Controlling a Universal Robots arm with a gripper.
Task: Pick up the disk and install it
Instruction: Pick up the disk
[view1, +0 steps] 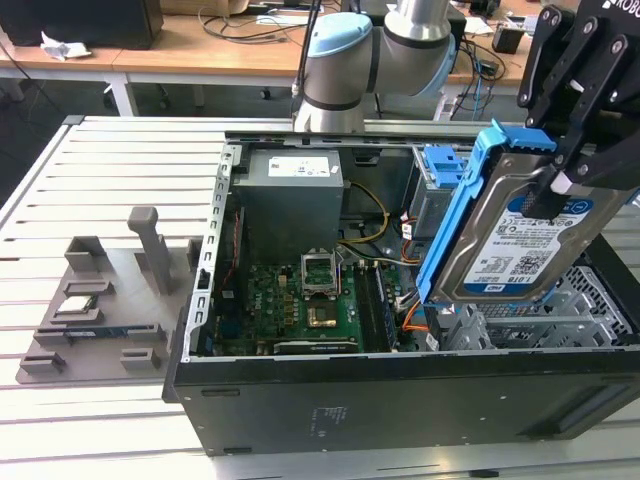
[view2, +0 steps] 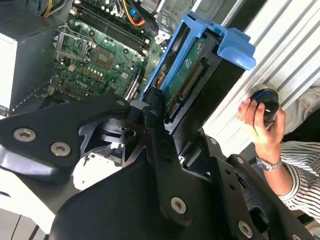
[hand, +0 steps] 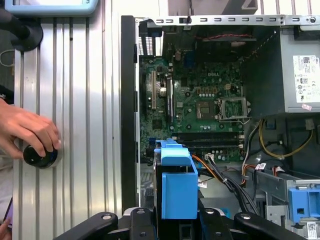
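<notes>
The disk (view1: 510, 235) is a silver hard drive with a white-and-blue label and blue side rails. It hangs tilted in the air over the exterior view's right end of the open computer case (view1: 400, 390). My gripper (view1: 568, 160) is shut on its upper edge, black fingers on both faces. In the second wrist view the disk (view2: 195, 82) sticks out from my gripper (view2: 167, 132) above the motherboard. In the first wrist view its blue rail (hand: 177, 192) stands between my fingers (hand: 145, 222), over the case's drive area.
Inside the case lie the motherboard (view1: 310, 290), a grey power supply box (view1: 290, 195), cables and another blue clip (view1: 445, 165) in a bay. A person's hand (hand: 30, 132) rests on a black knob (hand: 40, 157) beside the case. A grey fixture (view1: 100, 300) stands at the exterior view's left.
</notes>
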